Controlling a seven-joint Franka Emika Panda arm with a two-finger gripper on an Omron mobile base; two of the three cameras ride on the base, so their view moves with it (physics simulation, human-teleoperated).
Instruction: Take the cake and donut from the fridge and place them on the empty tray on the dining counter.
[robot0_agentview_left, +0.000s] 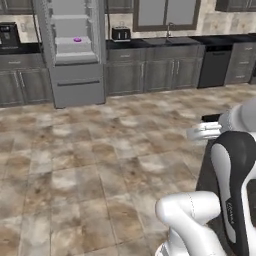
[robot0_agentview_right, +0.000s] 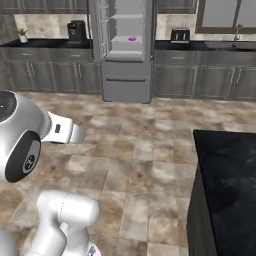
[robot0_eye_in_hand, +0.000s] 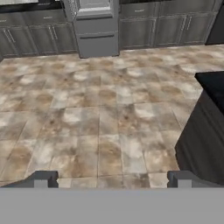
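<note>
The donut (robot0_agentview_left: 77, 39) sat on a mid shelf inside the open fridge (robot0_agentview_left: 75, 75), near the shelf's middle in the left base view; in the right base view it lay likewise about midway along the shelf. Purple-pink frosting, ring lying flat, so no long axis to speak of. Cake: couldn't pick it out on any shelf. Tray not made out either.

From the gripper (robot0_eye_in_hand: 112, 181) the fridge stood well apart, straight ahead and a bit left across bare tile floor (robot0_eye_in_hand: 109, 109), w/ the fingers (robot0_eye_in_hand: 41, 179) set wide and holding nothing. Only one arm, so no choice there. Dining counter (robot0_agentview_right: 230, 170) lay close on the robot's right, its near corner just beside the base, black top facing up.

Judged: the next move was mostly a drive fwd to the fridge before any reach; donut was too far for the arm alone.
</note>
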